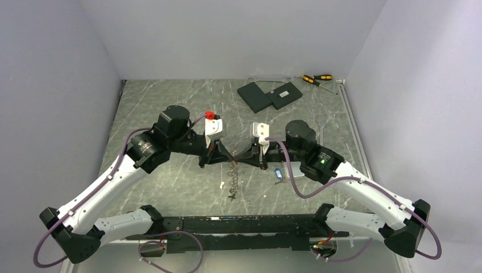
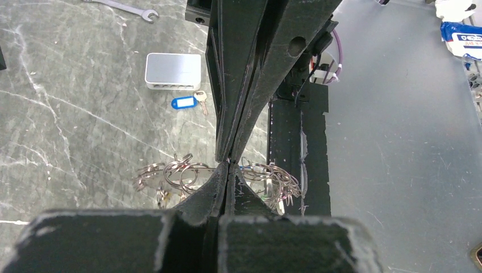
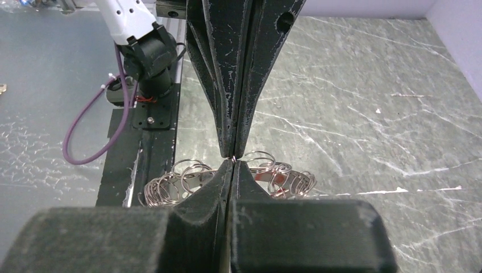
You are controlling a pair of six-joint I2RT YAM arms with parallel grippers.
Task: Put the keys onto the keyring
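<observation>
**Check the pinch before you ask the ring to open**

From above, your left fingers [image 1: 220, 153] and right fingers [image 1: 251, 154] meet tip to tip over the middle of the tabletop [image 1: 170, 108], and both pairs are pressed shut. The keyring [image 1: 232, 181], a string of linked metal loops, hangs from that meeting point. A blue-tagged key [image 1: 278, 173] lies loose just beside the right wrist. You appear to be setting a two-sided hold on one loop, and no key is in either pair yet.

In the left wrist view, your left fingers [image 2: 207, 190] show no gap and sit nose to nose with the right fingers [image 2: 241, 85]. The keyring [image 2: 182, 173] hangs in the air below the tips, fanning out to both sides. You cannot tell from here whether both pairs have caught the wire. The blue-tagged key [image 2: 185, 103] lies well apart from the loops, beside a pale box [image 2: 173, 70].

In the right wrist view, the right fingers [image 3: 219, 190] are also fully closed. A thin glint of wire sits exactly where the tips meet the left fingers [image 3: 227, 68]. It hints at a pinched loop but is too small to be sure that both pairs hold it.

Draw the pairs apart a touch and watch whether both hold the keyring [image 3: 176, 182]. If they do, keep one pair as the anchor and free only the other to fetch the key. Thin wire slips from flat pads, so move slowly.
</observation>
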